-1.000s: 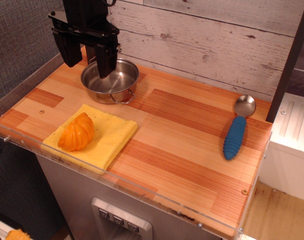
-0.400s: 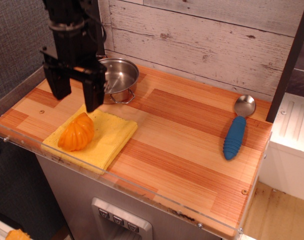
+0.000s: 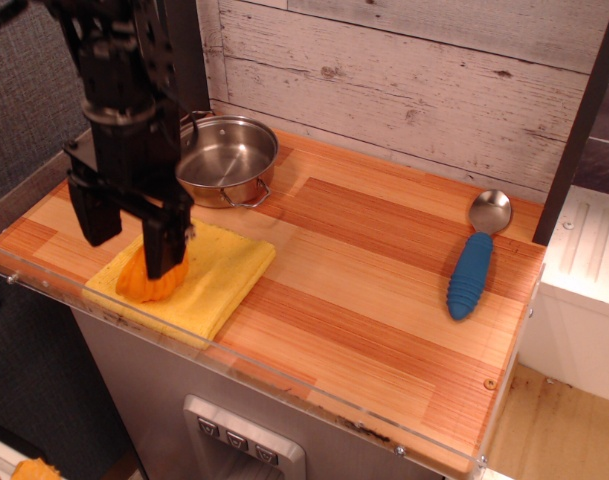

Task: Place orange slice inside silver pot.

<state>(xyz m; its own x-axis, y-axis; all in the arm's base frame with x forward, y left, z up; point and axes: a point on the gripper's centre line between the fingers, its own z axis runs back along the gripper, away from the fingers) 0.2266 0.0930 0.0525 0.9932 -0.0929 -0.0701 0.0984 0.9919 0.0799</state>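
The orange slice [image 3: 150, 286] lies on a yellow cloth [image 3: 209, 274] at the front left of the wooden counter, mostly hidden behind my gripper. My gripper [image 3: 129, 235] is black, open, with one finger left of the slice and the other over its right part; the slice shows below and between the fingers. Whether the fingers touch it I cannot tell. The silver pot [image 3: 229, 159] stands empty at the back left, behind the cloth and to the right of the arm.
A silver spoon with a blue handle [image 3: 474, 265] lies at the right. A clear plastic lip [image 3: 234, 360] runs along the counter's front edge. A plank wall [image 3: 404, 80] stands behind.
My gripper has moved from above the pot forward and down to the orange slice, staying open. The slice, cloth, pot and spoon have not moved.
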